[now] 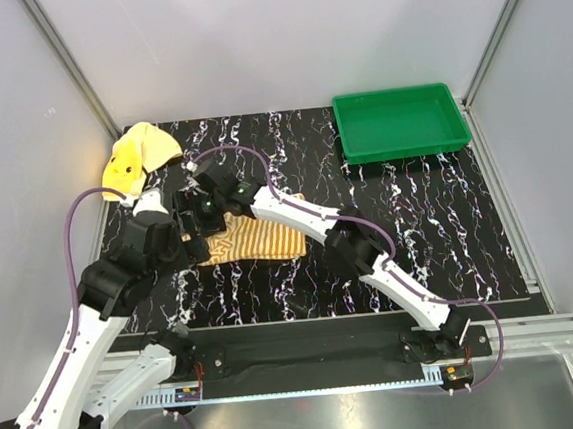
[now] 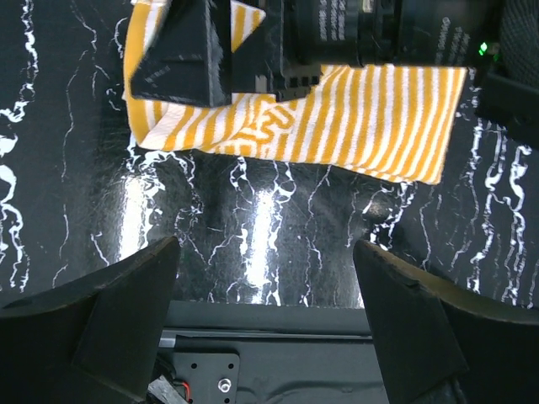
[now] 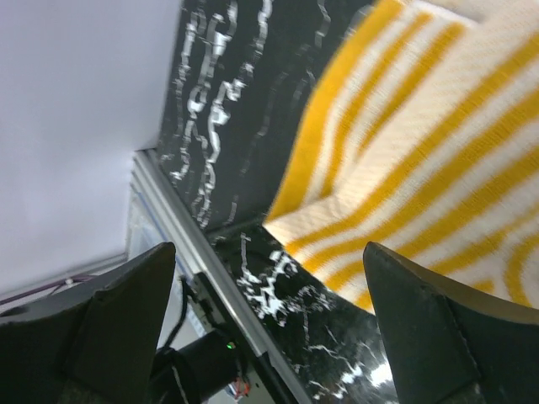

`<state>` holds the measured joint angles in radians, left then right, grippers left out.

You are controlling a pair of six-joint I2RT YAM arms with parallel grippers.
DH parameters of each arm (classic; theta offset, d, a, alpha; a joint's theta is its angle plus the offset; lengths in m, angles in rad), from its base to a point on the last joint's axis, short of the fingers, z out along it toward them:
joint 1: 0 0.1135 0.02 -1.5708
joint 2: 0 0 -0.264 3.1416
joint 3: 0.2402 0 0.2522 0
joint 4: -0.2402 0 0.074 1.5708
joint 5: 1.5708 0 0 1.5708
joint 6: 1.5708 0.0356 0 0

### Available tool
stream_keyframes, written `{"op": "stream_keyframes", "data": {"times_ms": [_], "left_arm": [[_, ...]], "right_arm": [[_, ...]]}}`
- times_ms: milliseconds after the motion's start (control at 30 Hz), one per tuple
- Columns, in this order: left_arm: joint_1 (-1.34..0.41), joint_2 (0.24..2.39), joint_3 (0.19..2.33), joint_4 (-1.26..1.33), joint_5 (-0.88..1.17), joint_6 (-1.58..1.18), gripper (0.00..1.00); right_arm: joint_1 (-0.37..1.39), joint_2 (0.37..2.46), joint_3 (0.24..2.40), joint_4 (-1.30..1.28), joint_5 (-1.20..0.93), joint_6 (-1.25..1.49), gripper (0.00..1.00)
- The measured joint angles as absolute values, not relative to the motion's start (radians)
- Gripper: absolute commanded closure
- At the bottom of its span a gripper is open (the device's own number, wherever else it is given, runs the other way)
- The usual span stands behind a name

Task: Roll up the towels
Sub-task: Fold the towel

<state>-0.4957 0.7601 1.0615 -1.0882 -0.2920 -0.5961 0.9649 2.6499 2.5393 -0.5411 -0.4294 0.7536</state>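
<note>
Top external shows us the striped towel (image 1: 254, 239) lying unrolled left of the bench's (image 1: 428, 222) middle, the yellow towel (image 1: 141, 155) crumpled at its far-left corner, left fingers (image 2: 118, 320) and right fingers (image 3: 421, 320) spread empty; we judge neither rolled.

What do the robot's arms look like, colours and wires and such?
The left arm and right arm have white shells between black joints. A purple cable loops along each. The black left end effector and right end effector each end in two broad, wedge-shaped fingers. A small green light glows on black housing.
</note>
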Motion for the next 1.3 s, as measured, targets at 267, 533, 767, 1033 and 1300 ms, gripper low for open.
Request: {"op": "stream_keyframes", "data": {"times_ms": [267,533,767,1033,1300], "left_arm": [[-0.451,0.893,1.104,-1.066,-0.311,-0.594,0.06],[-0.136,1.112,1.121,-0.905,-0.125,-0.573,0.15],[-0.022,1.382,1.11,-0.752,-0.003,-0.577,0.22],[-0.018,1.54,1.143,-0.714,-0.051,-0.571,0.26],[-0.01,1.665,1.166,-0.656,-0.085,-0.556,0.37]], "right_arm": [[0.884,2.354,2.13,-0.517,-0.368,0.706,0.0],[0.603,1.796,1.599,-0.498,-0.226,0.649,0.0],[0.664,1.695,1.346,-0.482,-0.219,0.61,0.08],[0.662,1.827,1.146,-0.416,-0.32,0.634,0.17],[0.662,1.845,1.146,-0.322,-0.377,0.63,0.22]]}}
